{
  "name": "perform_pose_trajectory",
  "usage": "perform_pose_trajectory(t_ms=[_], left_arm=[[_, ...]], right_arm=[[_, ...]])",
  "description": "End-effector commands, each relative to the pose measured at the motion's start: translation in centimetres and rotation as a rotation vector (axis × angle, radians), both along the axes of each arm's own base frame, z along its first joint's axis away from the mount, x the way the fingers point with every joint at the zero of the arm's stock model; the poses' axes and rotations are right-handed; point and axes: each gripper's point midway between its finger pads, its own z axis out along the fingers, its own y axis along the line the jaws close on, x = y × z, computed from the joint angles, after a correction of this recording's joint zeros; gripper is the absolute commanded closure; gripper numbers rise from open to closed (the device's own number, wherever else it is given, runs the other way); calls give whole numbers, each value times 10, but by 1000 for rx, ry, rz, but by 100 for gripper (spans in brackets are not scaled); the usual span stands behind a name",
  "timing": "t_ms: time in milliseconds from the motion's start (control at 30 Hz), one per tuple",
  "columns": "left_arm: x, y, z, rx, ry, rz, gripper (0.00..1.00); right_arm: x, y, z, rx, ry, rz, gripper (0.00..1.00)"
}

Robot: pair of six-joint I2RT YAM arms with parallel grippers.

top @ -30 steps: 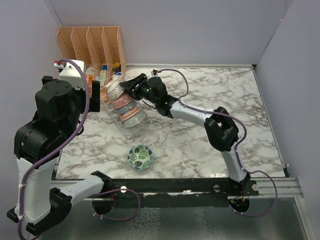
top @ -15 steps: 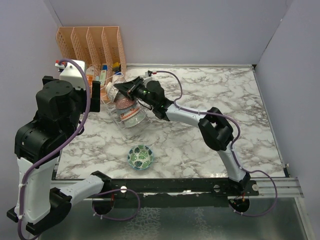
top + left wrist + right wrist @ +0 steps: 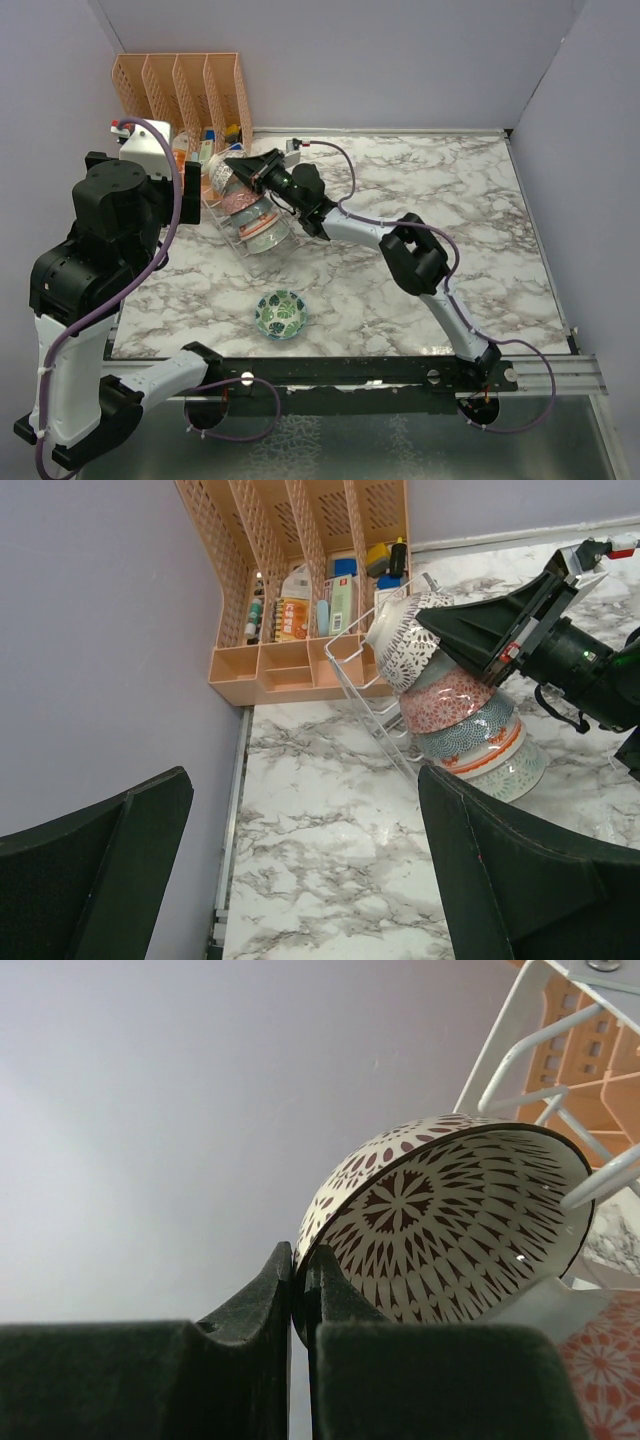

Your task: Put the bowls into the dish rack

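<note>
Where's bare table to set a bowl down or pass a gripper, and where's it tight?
Bare marble: the stretch of table right of the right arm, and the strip between the dish rack and the green leaf bowl. Crowded: the far-left corner, where the rack, the orange organizer and the right gripper, shut on the lattice bowl, sit close together.

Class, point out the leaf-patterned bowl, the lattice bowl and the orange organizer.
leaf-patterned bowl [image 3: 281, 314]: top external view, inner centre.
lattice bowl [image 3: 440, 1240]: right wrist view, patterned inside.
orange organizer [image 3: 225, 90]: top external view, slotted panel.
</note>
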Motion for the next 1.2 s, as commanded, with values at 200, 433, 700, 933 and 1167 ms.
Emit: perform_pose_trajectory(t_ms=[200,433,700,933,1167], left_arm=[[3,0,2,5,-16,7,1],[3,-1,2,1,-13,2,1],[3,-6,2,-10,-7,-20,1],[1,-8,1,-14,-2,-33,1],[-1,-7,-3,-12,14,-34,1]], right_arm=[[-3,-20,81,281,-225,-39,99],[-11,-39,107,289,-262,-131,99],[-44,-65,139,147,-338,-481,99],[-48,-45,123,192,-317,-494,99],[-43,-44,105,182,-302,-588,99]])
